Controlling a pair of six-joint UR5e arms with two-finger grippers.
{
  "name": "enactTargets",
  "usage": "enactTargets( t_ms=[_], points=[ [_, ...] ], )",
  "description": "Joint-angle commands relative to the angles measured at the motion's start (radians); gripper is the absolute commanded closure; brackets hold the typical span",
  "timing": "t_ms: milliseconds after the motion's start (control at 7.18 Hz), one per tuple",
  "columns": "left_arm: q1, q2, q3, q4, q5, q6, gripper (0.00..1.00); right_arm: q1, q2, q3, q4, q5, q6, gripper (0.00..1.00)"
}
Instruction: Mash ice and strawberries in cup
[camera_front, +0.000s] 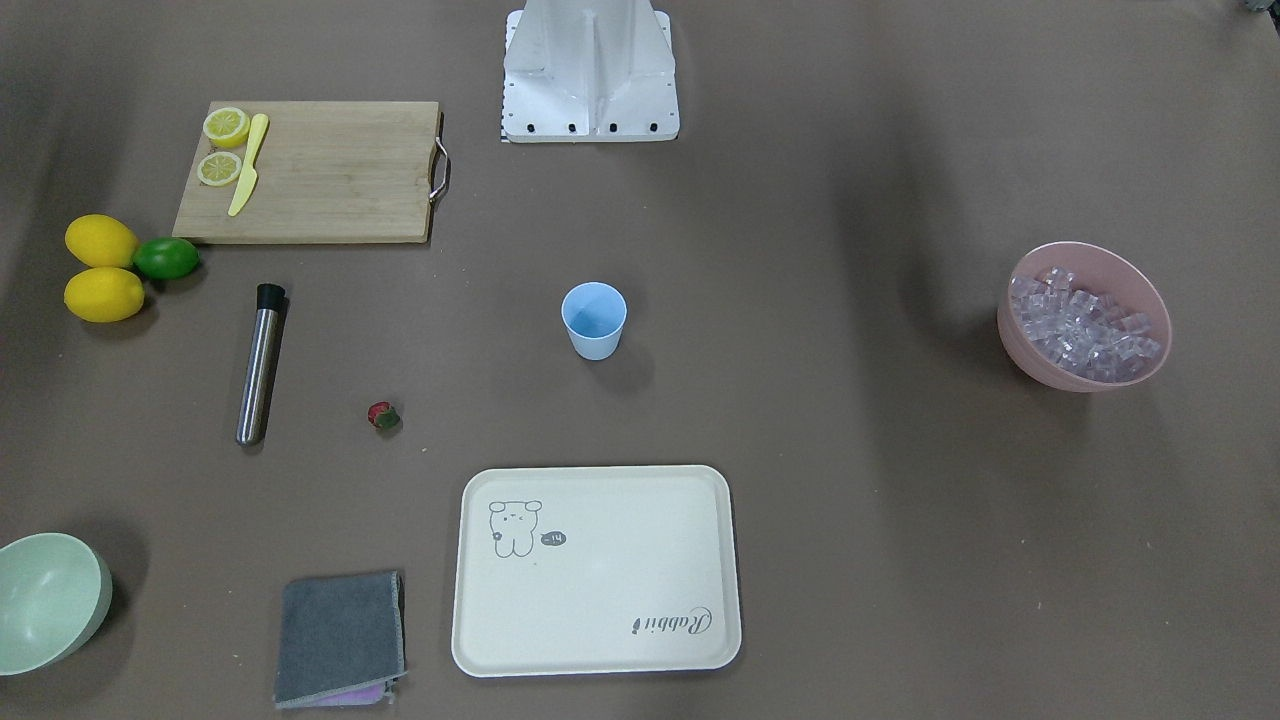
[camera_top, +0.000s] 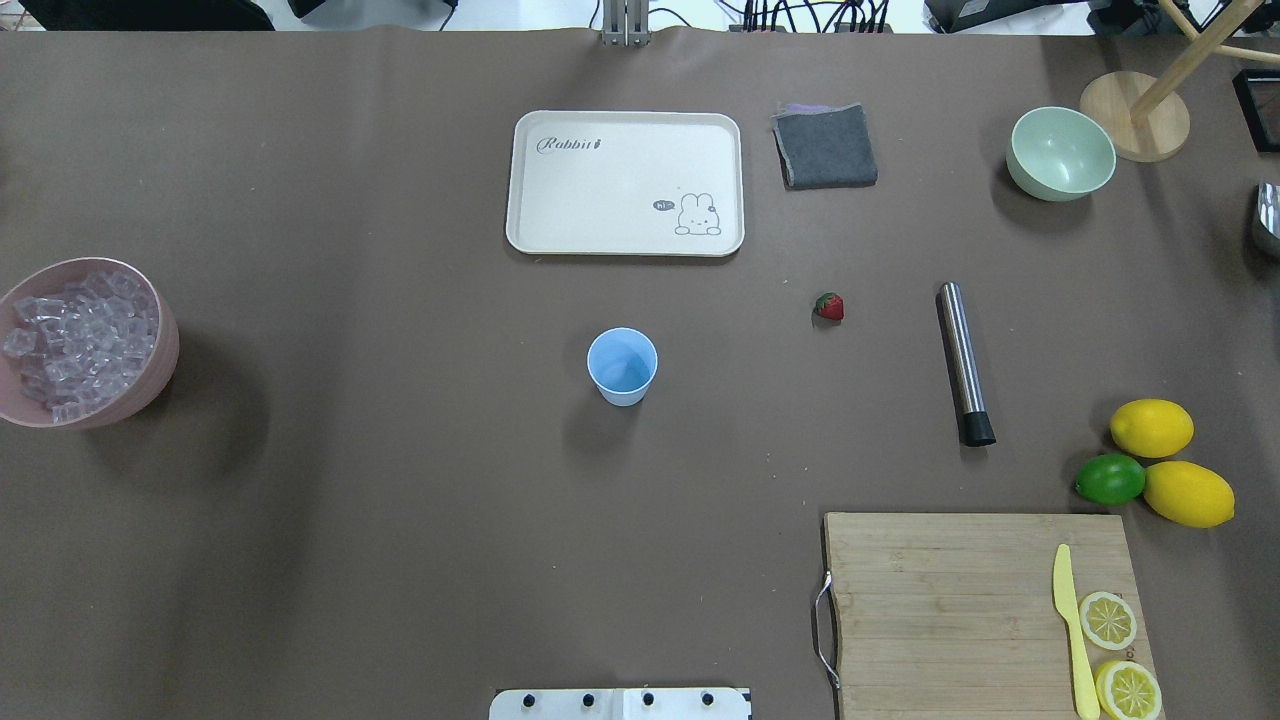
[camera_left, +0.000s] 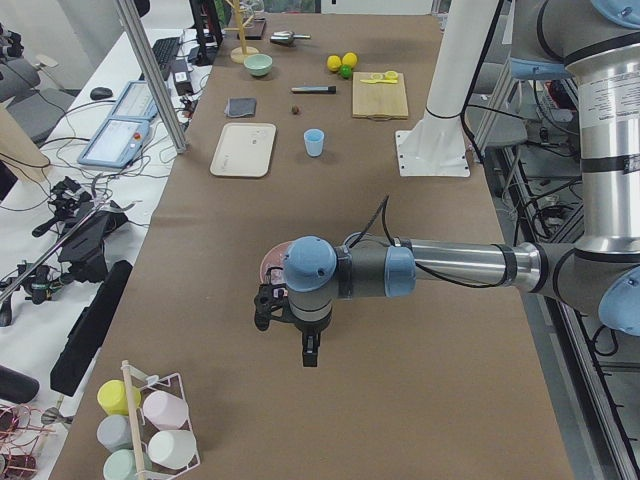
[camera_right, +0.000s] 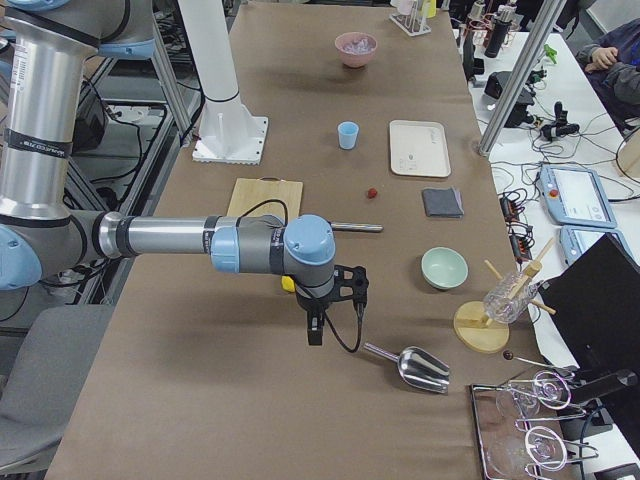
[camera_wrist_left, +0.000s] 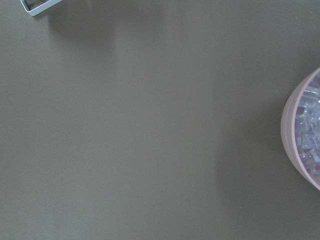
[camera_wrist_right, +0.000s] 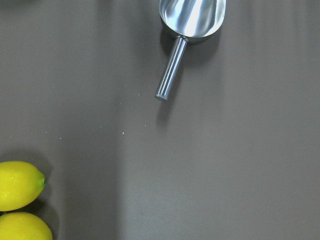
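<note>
The light blue cup (camera_top: 622, 365) stands upright and empty near the table's middle. A small red strawberry (camera_top: 830, 306) lies on the table between the cup and a steel muddler (camera_top: 964, 362). The ice (camera_top: 75, 335) fills a pink bowl (camera_top: 160, 385) at the left edge. My left gripper (camera_left: 305, 355) hangs over bare table beside that bowl, seen only in the exterior left view. Near a metal scoop (camera_right: 420, 368), my right gripper (camera_right: 314, 335) shows only in the exterior right view. I cannot tell whether either is open or shut.
A cream tray (camera_top: 625, 240) lies beyond the cup, with a grey cloth (camera_top: 825, 148) and pale green bowl (camera_top: 1060, 155) to its right. Two lemons (camera_top: 1152, 428) and a lime (camera_top: 1110, 479) sit by a cutting board (camera_top: 950, 610) bearing lemon halves and a yellow knife (camera_top: 1070, 625).
</note>
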Motion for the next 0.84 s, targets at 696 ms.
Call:
enactTargets(
  t_ms=[696],
  points=[
    [0.001, -0.037, -0.005, -0.003, 0.000, 0.000, 0.01, 0.002, 0.033, 0.014, 0.054, 0.000, 0.014, 0.00]
  ],
)
